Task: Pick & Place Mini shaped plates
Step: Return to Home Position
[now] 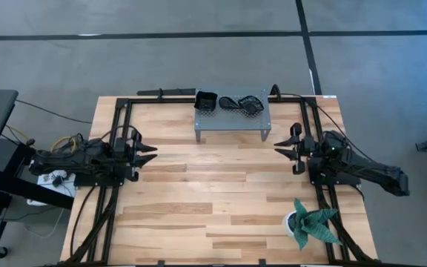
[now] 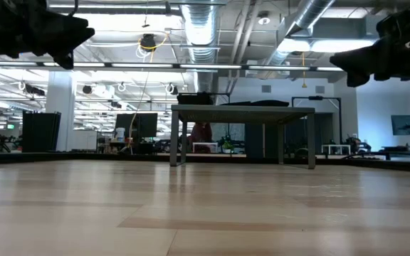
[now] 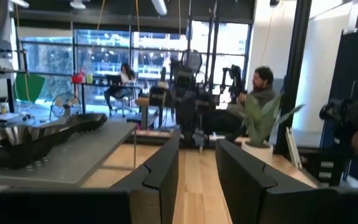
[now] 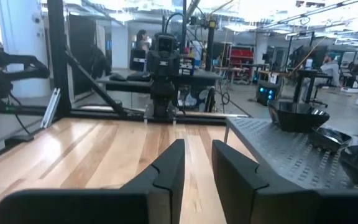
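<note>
Left gripper (image 1: pixel 152 153) and right gripper (image 1: pixel 279 147) hover above the surface (image 1: pixel 199 185), fingers apart and empty. Mini shaped plates (image 1: pixel 232 102) sit on the shelf (image 1: pixel 232 123) at the far edge. Home each arm slowly, well clear of the shelf.

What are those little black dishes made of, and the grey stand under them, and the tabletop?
The black dishes look like glazed ceramic or glossy plastic, I can't tell which: light glints off their rims. The grey stand looks like matte sheet metal, punched with rows of small holes. The tabletop looks like pale wood strips with visible grain and a slight sheen.
</note>
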`<control>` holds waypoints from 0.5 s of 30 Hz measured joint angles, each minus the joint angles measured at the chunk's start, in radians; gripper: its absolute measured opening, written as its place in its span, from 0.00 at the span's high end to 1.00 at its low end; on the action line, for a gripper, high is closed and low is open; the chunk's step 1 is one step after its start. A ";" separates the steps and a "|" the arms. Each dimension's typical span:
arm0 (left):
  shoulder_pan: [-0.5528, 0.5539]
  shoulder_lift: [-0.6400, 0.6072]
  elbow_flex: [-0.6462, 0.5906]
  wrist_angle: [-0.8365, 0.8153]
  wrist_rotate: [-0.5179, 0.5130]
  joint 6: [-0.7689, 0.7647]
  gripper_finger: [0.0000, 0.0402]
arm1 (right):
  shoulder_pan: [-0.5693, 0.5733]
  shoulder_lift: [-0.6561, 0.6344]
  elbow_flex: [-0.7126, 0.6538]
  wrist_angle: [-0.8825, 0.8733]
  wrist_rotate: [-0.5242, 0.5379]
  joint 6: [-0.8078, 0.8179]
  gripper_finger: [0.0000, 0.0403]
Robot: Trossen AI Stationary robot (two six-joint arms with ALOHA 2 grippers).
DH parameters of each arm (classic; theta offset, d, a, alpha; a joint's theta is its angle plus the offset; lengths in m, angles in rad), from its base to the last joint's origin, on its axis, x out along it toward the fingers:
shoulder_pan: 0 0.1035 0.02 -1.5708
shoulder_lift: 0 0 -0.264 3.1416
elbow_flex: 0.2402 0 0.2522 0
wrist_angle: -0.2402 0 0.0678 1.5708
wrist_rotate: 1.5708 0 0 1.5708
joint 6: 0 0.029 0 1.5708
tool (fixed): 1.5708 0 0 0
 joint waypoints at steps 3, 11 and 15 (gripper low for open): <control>0.000 0.000 -0.049 0.098 -0.001 -0.020 0.73 | -0.001 0.003 0.000 -0.009 0.004 -0.001 0.81; 0.000 0.001 -0.048 0.100 -0.011 -0.057 0.73 | -0.002 0.003 0.000 -0.026 0.011 -0.005 0.81; 0.000 0.002 -0.048 0.101 -0.011 -0.097 0.73 | -0.002 0.004 0.000 -0.026 0.011 -0.005 0.81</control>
